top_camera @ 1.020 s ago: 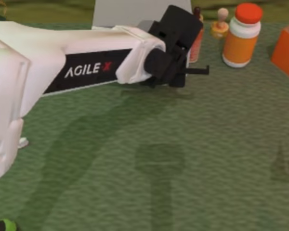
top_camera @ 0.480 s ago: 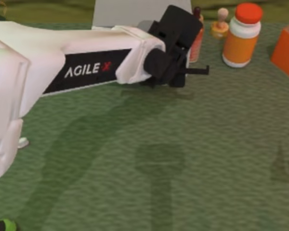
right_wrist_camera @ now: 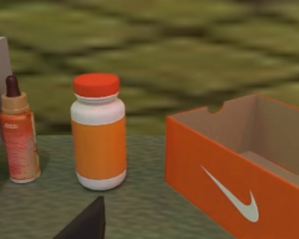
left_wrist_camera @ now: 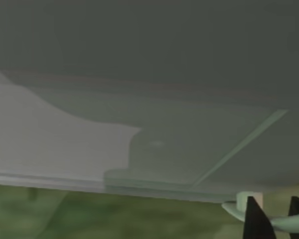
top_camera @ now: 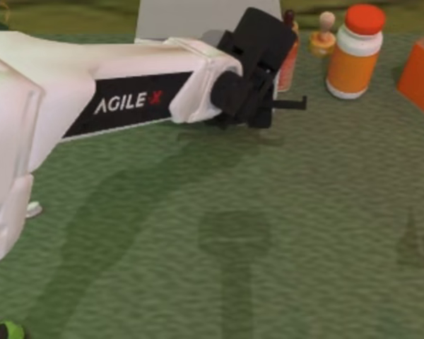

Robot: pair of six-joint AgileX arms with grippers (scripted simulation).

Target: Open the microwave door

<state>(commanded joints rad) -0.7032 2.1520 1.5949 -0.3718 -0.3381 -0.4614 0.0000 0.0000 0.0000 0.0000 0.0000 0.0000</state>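
The boxy light-grey microwave (top_camera: 198,18) is standing at the far edge of the green worktop (top_camera: 268,247), left of centre, mostly hidden behind the left arm. The left gripper (top_camera: 297,104) is reaching across just in front of it, its thin black fingers (left_wrist_camera: 255,219) pointing toward the right edge and lying close together; what they are pinching cannot be told. In the left wrist view the grey translucent microwave door (left_wrist_camera: 154,124) is filling the frame at close range. Crowding the right of the microwave are a small red dropper bottle (right_wrist_camera: 19,137), a little wooden peg figure (top_camera: 324,34), an orange pill bottle with a red cap (right_wrist_camera: 98,132) and an open orange cardboard box (right_wrist_camera: 239,164). The right arm's fingers cannot be judged.
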